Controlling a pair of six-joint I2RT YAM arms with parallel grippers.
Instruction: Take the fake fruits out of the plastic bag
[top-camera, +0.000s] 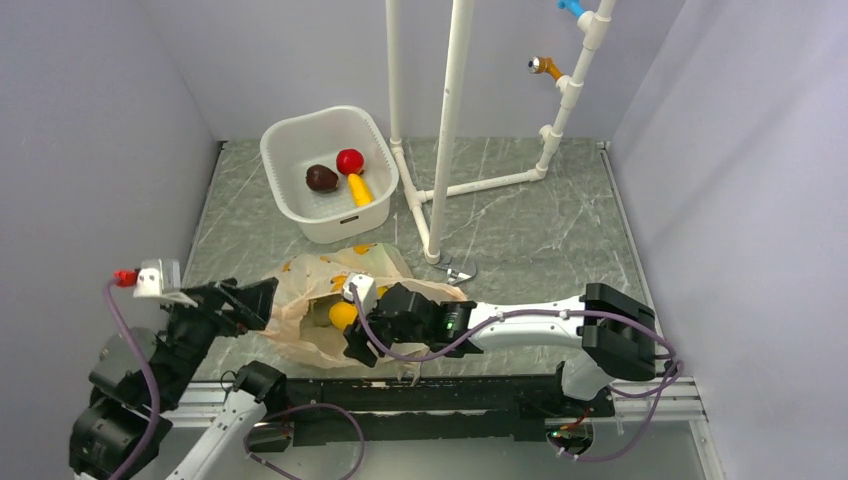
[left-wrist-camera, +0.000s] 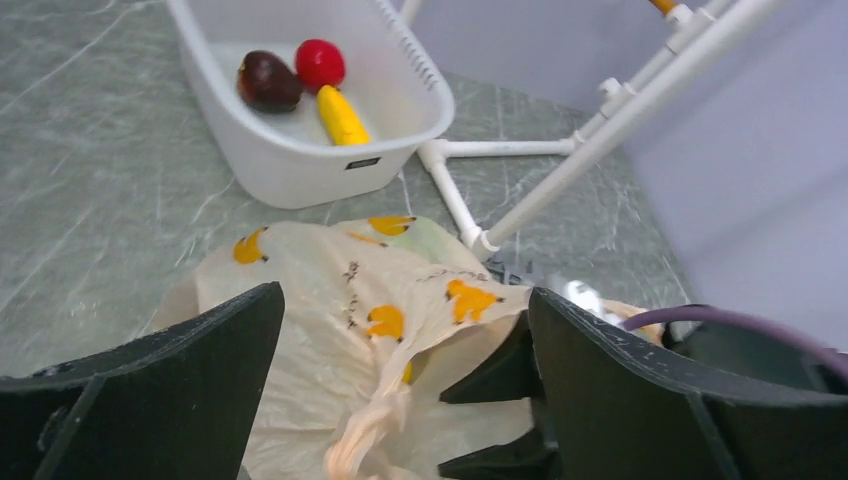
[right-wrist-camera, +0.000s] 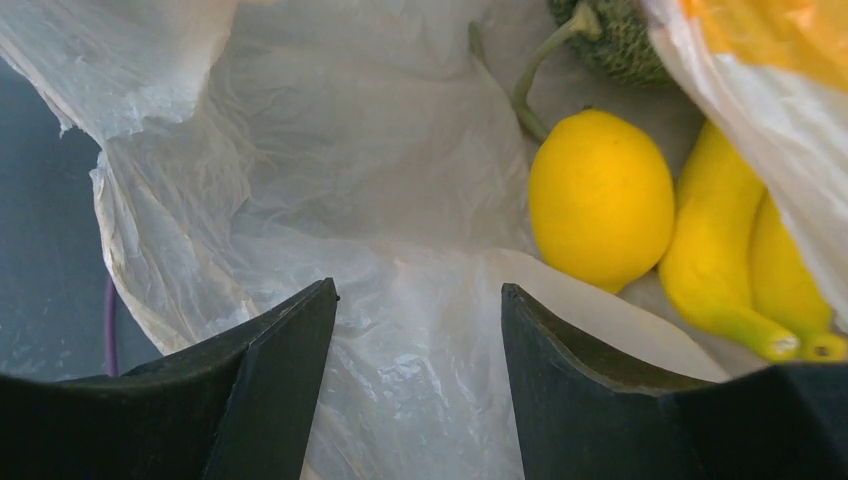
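Note:
The plastic bag (top-camera: 300, 300), beige with yellow banana prints, lies crumpled at the near middle of the table. My right gripper (top-camera: 352, 340) is open with its fingers inside the bag's mouth. In the right wrist view the gripper (right-wrist-camera: 418, 290) hovers over bare plastic; a yellow-orange ball (right-wrist-camera: 600, 200), a yellow banana bunch (right-wrist-camera: 740, 270) and a dark-green squash piece (right-wrist-camera: 610, 40) lie just ahead to the right. The ball also shows from the top (top-camera: 343, 314). My left gripper (top-camera: 252, 300) is open at the bag's left edge, jaws empty and high above it.
A white tub (top-camera: 290, 140) at the back left holds a maroon-brown fruit (top-camera: 321, 178), a red ball (top-camera: 350, 161) and a yellow piece (top-camera: 358, 188). A white pipe frame (top-camera: 445, 130) stands behind the bag. A small metal object (top-camera: 458, 270) lies by its foot.

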